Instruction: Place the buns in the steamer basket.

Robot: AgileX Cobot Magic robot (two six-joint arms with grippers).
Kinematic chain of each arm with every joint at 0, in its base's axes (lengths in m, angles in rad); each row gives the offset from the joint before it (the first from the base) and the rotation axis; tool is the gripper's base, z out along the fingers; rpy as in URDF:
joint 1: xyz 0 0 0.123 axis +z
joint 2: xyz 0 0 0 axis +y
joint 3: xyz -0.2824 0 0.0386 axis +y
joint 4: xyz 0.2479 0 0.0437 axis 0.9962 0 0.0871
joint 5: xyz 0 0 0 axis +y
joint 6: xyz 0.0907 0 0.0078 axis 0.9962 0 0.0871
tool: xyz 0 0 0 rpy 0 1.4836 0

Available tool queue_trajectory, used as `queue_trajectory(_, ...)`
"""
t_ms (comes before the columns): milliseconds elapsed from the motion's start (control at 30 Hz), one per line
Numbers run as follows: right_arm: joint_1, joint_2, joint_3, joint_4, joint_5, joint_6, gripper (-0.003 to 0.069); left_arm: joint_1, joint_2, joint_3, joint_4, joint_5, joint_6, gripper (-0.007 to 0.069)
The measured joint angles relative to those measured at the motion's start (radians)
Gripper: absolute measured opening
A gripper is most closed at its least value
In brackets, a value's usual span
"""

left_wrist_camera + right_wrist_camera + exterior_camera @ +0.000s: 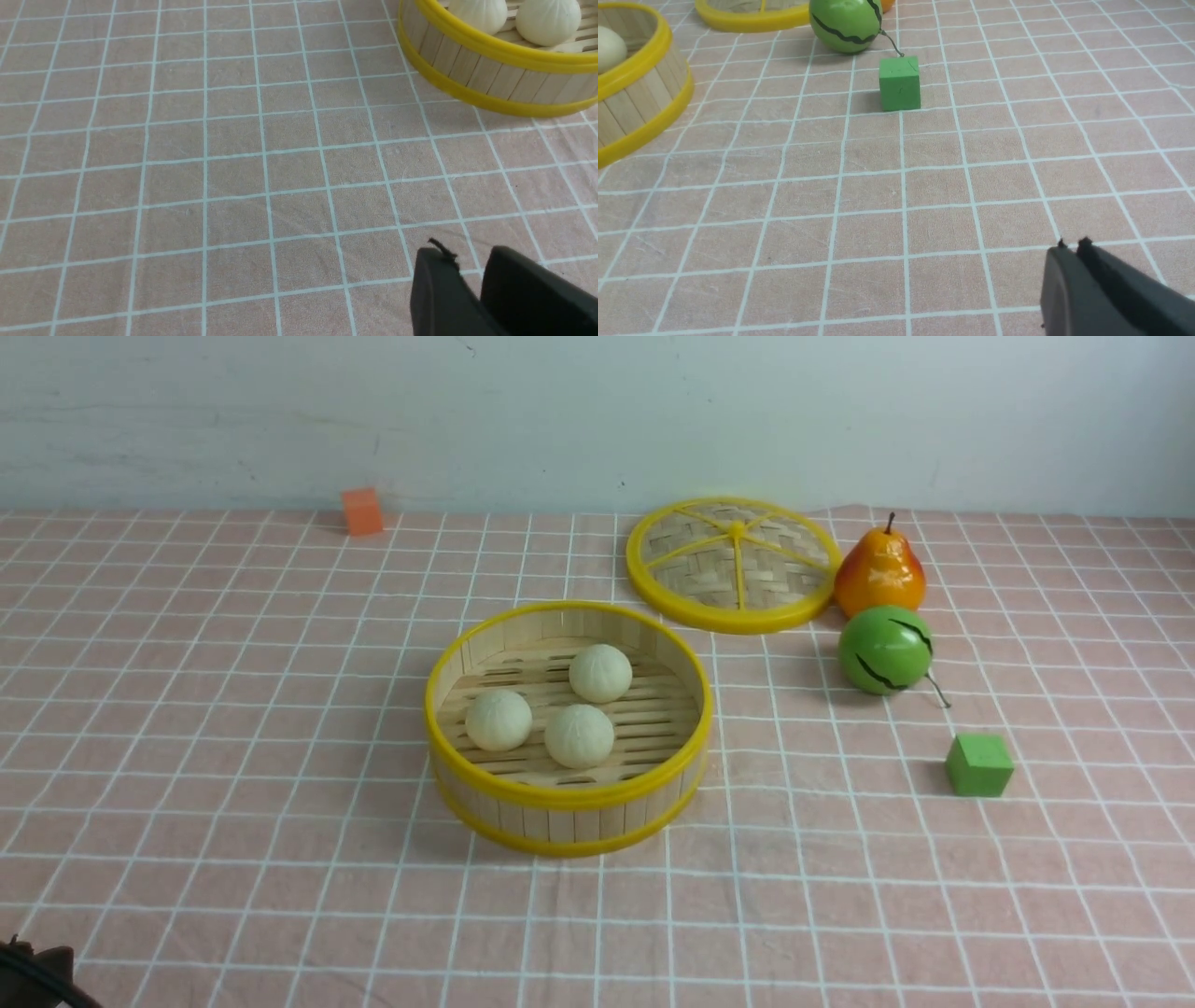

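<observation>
The steamer basket [568, 803] stands mid-table, with three cream-white buns inside: one at the left [499, 720], one at the front [579, 735], one at the back [600, 673]. In the left wrist view the basket's rim [490, 46] and two buns [476, 14] [546, 18] show. My left gripper [469, 261] hangs empty over bare cloth, well short of the basket, with a narrow gap between its fingertips. My right gripper [1073, 247] is shut and empty over bare cloth. The basket wall [640, 93] and one bun [609, 49] show in the right wrist view.
The flat woven lid [733, 565] lies behind the basket to the right. An orange pear [879, 574], a green dark-striped fruit [885, 650] and a green cube [978, 765] sit at the right. An orange cube [362, 511] stands at the far left. A dark arm part [28, 971] shows bottom left.
</observation>
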Motion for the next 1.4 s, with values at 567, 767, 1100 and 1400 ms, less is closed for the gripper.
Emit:
queue_trajectory(567,0.000,0.000,0.000,0.000,0.000,0.001,0.0047,0.208,-0.436,0.316,-0.220,-0.105,0.153,0.0152)
queue_trajectory(767,0.000,0.000,0.000,0.000,0.001,0.001,0.0055,0.283,-0.440,0.396,-0.359,-0.194,0.304,0.0059)
queue_trajectory(1100,0.000,0.000,0.000,0.000,0.001,0.001,0.0069,0.288,-0.440,0.397,-0.392,-0.215,0.338,-0.0014)
queue_trajectory(1400,0.000,0.000,0.000,0.000,0.001,0.001,0.0085,0.288,-0.440,0.397,-0.393,-0.215,0.338,-0.0014)
